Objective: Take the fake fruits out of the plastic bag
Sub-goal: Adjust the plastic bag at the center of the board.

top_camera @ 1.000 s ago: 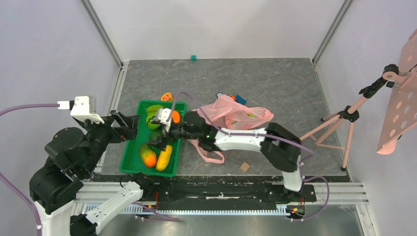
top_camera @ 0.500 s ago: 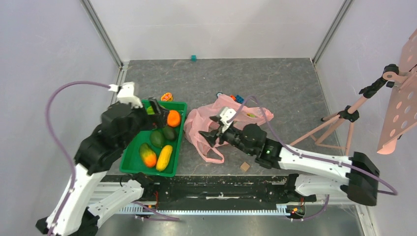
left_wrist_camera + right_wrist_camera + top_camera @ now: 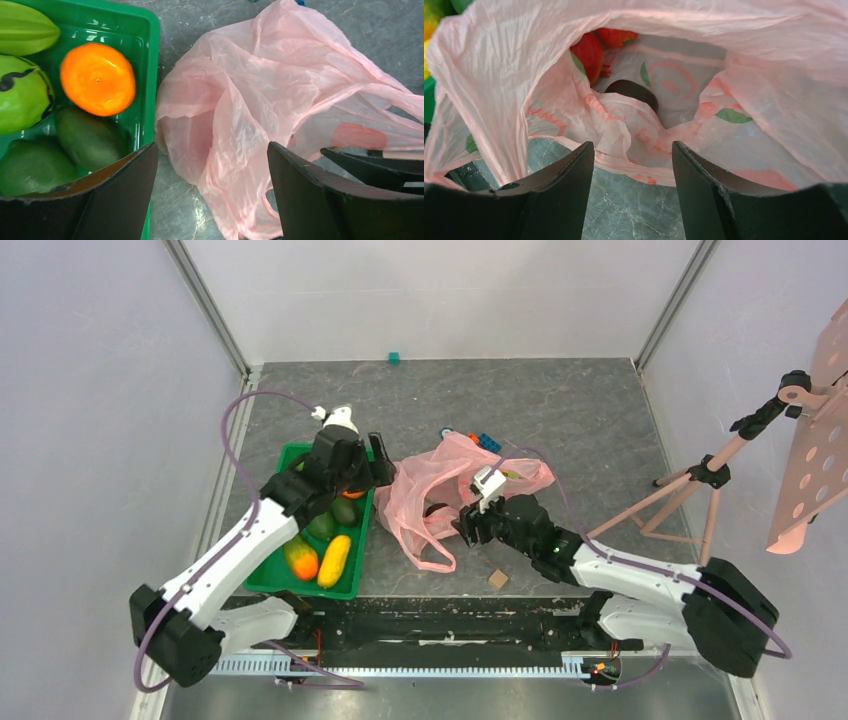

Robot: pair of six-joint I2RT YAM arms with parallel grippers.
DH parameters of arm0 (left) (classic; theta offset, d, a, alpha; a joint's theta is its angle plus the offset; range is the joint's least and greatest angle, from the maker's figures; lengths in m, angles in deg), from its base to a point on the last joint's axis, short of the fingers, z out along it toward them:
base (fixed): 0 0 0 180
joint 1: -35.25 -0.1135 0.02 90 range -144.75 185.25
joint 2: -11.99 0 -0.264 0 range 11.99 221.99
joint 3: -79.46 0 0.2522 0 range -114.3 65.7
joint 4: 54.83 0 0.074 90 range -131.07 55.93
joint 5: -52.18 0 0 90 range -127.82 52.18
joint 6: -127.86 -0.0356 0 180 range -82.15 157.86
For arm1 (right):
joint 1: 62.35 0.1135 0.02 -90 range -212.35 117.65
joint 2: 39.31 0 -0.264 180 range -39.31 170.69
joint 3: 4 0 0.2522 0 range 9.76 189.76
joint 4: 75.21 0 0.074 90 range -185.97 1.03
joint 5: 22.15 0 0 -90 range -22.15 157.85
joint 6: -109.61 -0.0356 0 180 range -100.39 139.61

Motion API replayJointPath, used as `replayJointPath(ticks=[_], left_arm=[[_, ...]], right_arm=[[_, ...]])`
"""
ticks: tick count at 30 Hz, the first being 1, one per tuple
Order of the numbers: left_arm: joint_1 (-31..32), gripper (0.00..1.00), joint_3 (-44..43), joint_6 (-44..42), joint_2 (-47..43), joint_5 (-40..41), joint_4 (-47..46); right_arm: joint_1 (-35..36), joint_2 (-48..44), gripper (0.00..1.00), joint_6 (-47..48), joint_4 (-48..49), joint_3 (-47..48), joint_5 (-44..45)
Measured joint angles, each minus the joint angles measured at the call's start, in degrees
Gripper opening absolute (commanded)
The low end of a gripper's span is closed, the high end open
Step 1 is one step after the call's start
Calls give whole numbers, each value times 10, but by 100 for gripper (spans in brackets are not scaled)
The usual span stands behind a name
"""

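The pink plastic bag (image 3: 450,478) lies crumpled right of the green tray (image 3: 290,585). In the right wrist view its mouth (image 3: 634,20) gapes, and two glossy red fake fruits (image 3: 589,52) (image 3: 616,36) lie deep inside, with a dark oval shape (image 3: 631,92) in front of them. My right gripper (image 3: 464,526) (image 3: 633,190) is open and empty above the table at the bag's mouth. My left gripper (image 3: 378,466) (image 3: 212,200) is open and empty, low over the bag's left edge (image 3: 240,110) beside the tray. A mango-like orange-and-green fruit (image 3: 300,558) lies in the tray.
The tray also holds an orange ball (image 3: 97,78), dark green avocados (image 3: 87,137), a yellow oblong fruit (image 3: 334,560) and light green fruits (image 3: 20,100). Small toys (image 3: 484,441) lie behind the bag. A small brown block (image 3: 497,579) lies near the front edge. A pink stand (image 3: 700,480) is at the right.
My left arm swung from the tray's left side across it to the bag's left edge. My right gripper left the tray and came to the bag's mouth.
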Motion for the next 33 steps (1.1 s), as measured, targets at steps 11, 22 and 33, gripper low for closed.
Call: replayJointPath(ticks=[11,22,33], left_arm=[[10,80,22,6,118,-26,-99],[30,79,72,6,138,-43,-153],[37,79,98,6,141,-46,-179]], right_arm=[[-22,140,48,-17,31,78,-16],[-23,195,34,-41,76,41,-56],[-2,195,36,-76,107,-42,-50]])
